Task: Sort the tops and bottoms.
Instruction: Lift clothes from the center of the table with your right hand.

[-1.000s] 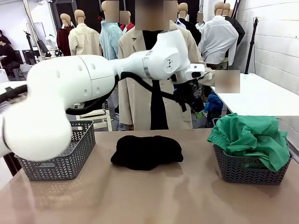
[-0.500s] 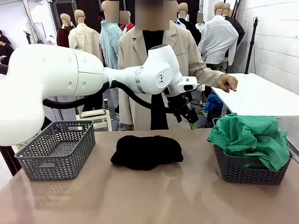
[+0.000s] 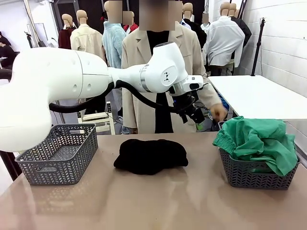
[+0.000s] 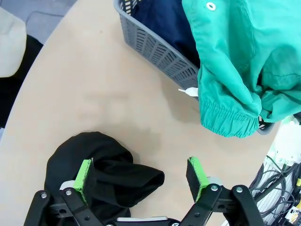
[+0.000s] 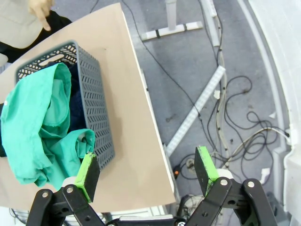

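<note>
The green garment (image 3: 256, 140) is spilling over the rim of the right grey basket (image 3: 256, 175), lying on top of a dark navy garment (image 4: 164, 21) inside it. The black garment (image 3: 150, 155) is sitting on the table (image 3: 158, 203) between the baskets; the left basket (image 3: 60, 155) is looking empty, though its floor is partly hidden. The left gripper (image 4: 141, 174) is hovering wide above the black garment, and the right gripper (image 5: 146, 172) is gaping wide, holding nothing.

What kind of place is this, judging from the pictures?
Probably a robotics lab set up for clothes sorting: a white robot arm over a table with grey baskets, loose cables on the floor, and a person standing across the table.
</note>
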`<state>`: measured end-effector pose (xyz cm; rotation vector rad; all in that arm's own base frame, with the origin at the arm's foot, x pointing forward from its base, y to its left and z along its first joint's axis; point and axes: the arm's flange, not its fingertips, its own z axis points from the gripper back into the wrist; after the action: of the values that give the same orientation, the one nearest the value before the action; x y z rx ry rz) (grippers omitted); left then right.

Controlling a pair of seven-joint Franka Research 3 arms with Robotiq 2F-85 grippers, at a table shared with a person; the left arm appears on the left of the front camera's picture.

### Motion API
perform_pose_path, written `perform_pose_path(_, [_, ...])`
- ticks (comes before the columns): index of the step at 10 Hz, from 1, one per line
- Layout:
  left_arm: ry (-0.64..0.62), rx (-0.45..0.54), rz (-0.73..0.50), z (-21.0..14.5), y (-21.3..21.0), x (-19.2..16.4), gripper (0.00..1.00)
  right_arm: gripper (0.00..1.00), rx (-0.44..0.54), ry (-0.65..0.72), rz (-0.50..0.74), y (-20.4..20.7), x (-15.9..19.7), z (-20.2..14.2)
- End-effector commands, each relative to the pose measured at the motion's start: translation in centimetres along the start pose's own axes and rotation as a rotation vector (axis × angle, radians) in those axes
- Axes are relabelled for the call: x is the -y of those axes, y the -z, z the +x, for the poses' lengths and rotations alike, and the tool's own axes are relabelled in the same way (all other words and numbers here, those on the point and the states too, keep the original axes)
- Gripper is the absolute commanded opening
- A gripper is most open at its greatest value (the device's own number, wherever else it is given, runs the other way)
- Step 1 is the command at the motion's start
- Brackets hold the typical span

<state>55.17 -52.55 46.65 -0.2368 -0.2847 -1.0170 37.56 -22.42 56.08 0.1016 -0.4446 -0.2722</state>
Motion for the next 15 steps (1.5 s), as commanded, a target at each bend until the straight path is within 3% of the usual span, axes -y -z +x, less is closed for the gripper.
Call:
perform_pose_path(1, [-0.010, -0.013, 0.010, 1.0, -0.2, -0.1, 1.00, 1.00, -0.008, -0.007, -0.017, -0.1, 0.0, -0.1])
perform_pose_path(3, [0.000, 0.000, 0.000, 0.0, 0.1, 0.0, 1.00, 1.00, -0.008, -0.007, -0.017, -0.1, 0.0, -0.1])
perform_pose_path(5, [-0.199, 0.127, 0.242, -10.2, -7.1, -4.2, 1.00, 1.00, -0.008, -0.007, -0.017, -0.1, 0.0, -0.1])
perform_pose_path(6, [-0.315, 0.143, 0.345, -15.7, -9.3, -5.4, 1.00, 1.00, -0.008, -0.007, -0.017, -0.1, 0.0, -0.1])
perform_pose_path(8, [-0.459, 0.178, 0.408, -25.1, -11.2, -7.4, 1.00, 1.00, -0.008, -0.007, -0.017, -0.1, 0.0, -0.1])
perform_pose_path(10, [-0.698, 0.352, 0.442, -35.6, -12.7, -9.2, 1.00, 1.00, -0.008, -0.007, -0.017, -0.1, 0.0, -0.1])
perform_pose_path(11, [-0.755, 0.452, 0.480, -38.6, -13.7, -9.1, 1.00, 1.00, -0.008, -0.007, -0.017, -0.1, 0.0, -0.1])
perform_pose_path(12, [-0.599, 0.256, 0.409, -26.9, -14.4, -13.1, 1.00, 1.00, -0.008, -0.007, -0.017, -0.1, 0.0, -0.1])
perform_pose_path(15, [-0.599, 0.256, 0.409, -26.9, -14.4, -13.1, 1.00, 1.00, -0.008, -0.007, -0.017, -0.1, 0.0, -0.1])
